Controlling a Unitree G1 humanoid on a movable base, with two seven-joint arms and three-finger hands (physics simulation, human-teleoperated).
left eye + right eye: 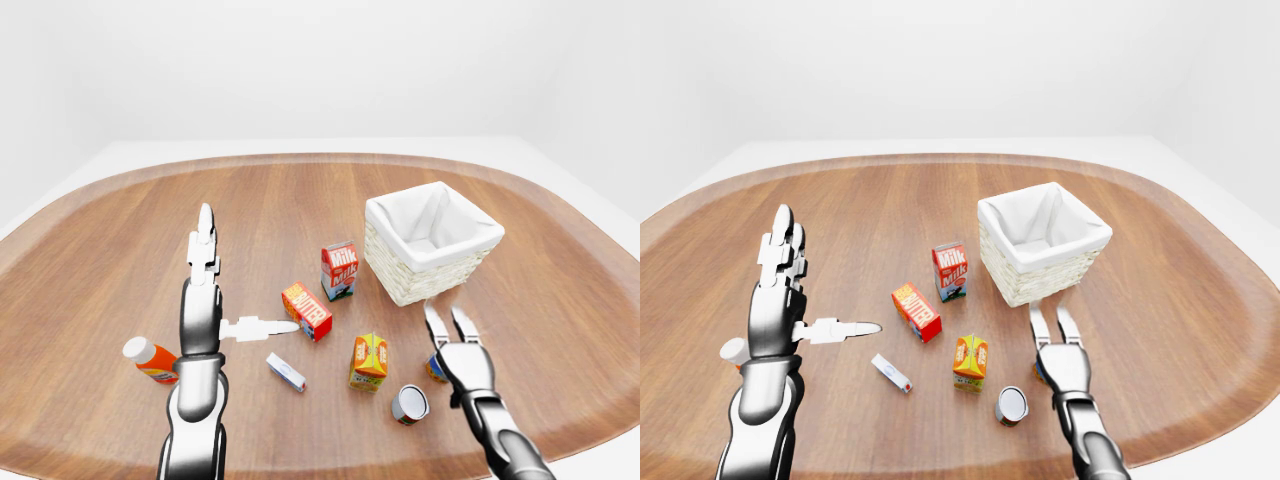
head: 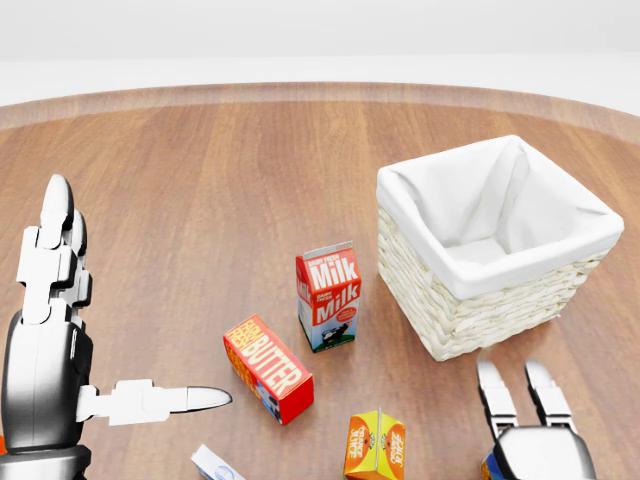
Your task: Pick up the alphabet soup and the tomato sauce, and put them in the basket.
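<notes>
A can with a blue and orange label stands near the bottom right of the left-eye view, mostly hidden under my right hand. That hand hovers over it, fingers straight and open. A second can stands upright to the left, its grey top facing up. I cannot read either label, so I cannot tell which is soup and which is sauce. The white-lined wicker basket sits just above the right hand, nothing visible in it. My left hand is raised at the left, open, holding nothing.
A milk carton, a red butter box and an orange juice carton stand between the two hands. A small white box lies below the butter. An orange bottle with a white cap lies behind the left forearm.
</notes>
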